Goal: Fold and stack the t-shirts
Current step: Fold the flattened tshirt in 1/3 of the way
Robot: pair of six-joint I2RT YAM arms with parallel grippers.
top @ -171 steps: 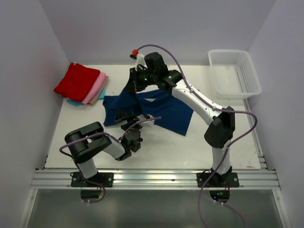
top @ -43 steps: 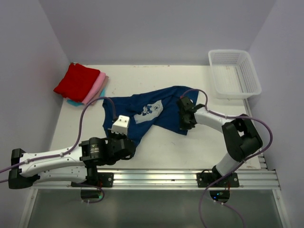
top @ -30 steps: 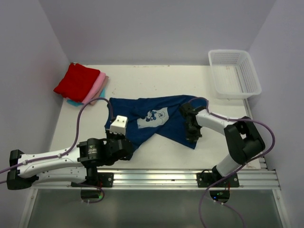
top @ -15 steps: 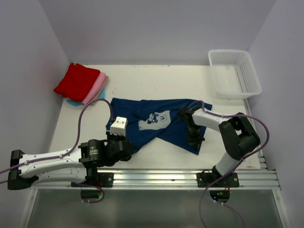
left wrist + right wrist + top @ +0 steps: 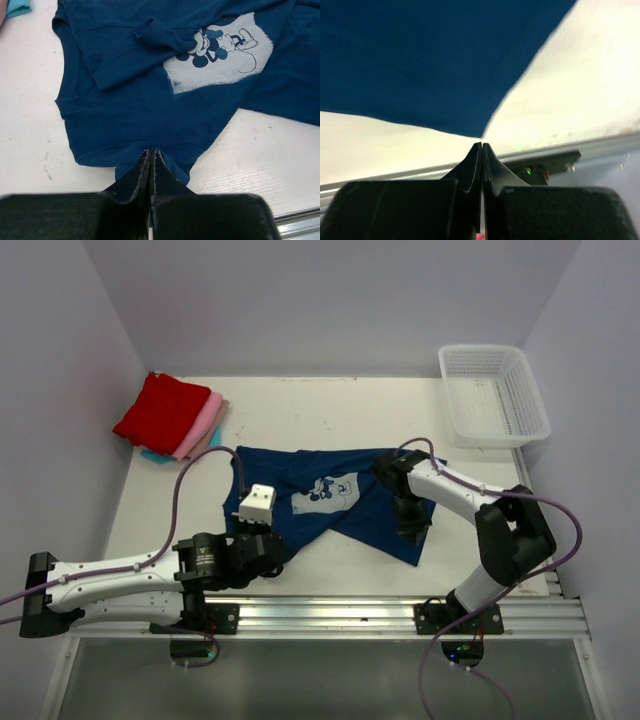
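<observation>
The navy blue t-shirt (image 5: 300, 475) lies spread across the middle of the table, its pale cartoon print (image 5: 328, 490) facing up. My left gripper (image 5: 272, 547) sits at the shirt's near left edge. In the left wrist view its jaws (image 5: 151, 151) are shut on a bunched bit of the navy cloth (image 5: 125, 115). My right gripper (image 5: 412, 528) hovers over the shirt's near right corner. Seen from the right wrist, it (image 5: 481, 145) is shut, and the corner of the navy cloth (image 5: 420, 60) ends just beyond its tips. Folded red (image 5: 163, 410), pink (image 5: 203, 426) and teal (image 5: 152, 455) shirts are stacked at the back left.
A white mesh basket (image 5: 493, 393) stands at the back right corner. The metal rail (image 5: 330, 615) with both arm bases runs along the near edge. Pale walls close in the table on the left, back and right.
The navy shirt has been drawn nearer and flatter, its near right corner stretched out. The right gripper slid toward that corner; the left gripper shifted nearer, now shut on the cloth.
</observation>
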